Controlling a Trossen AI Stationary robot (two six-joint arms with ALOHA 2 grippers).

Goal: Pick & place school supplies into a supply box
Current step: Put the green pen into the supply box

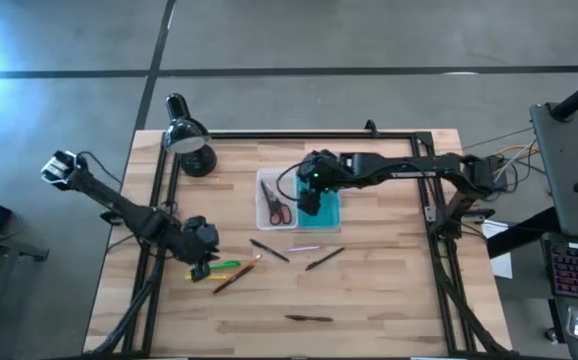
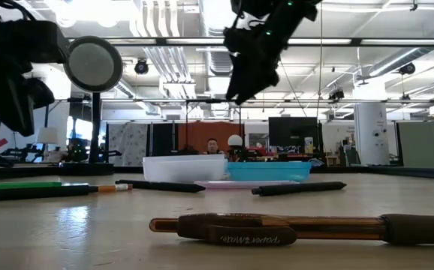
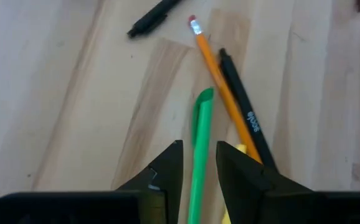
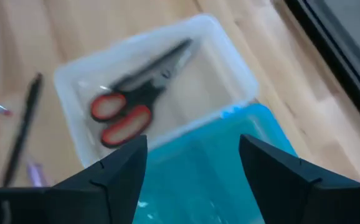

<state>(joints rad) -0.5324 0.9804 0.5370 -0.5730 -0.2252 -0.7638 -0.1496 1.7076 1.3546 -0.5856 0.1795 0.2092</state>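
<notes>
green pen | on table between fingers of left gripper, jaws parted, not yet clamped | light, stiff, slick: pinch mid-barrel | orange pencil close by | far: scissors in supply box, right gripper spread above

Wooden table carries pens, supply box, lamp.

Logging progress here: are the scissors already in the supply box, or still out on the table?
In. The scissors lie flat inside the clear tray half of the supply box, red handles visible; the open right gripper hovers above the box's teal lid half.
</notes>
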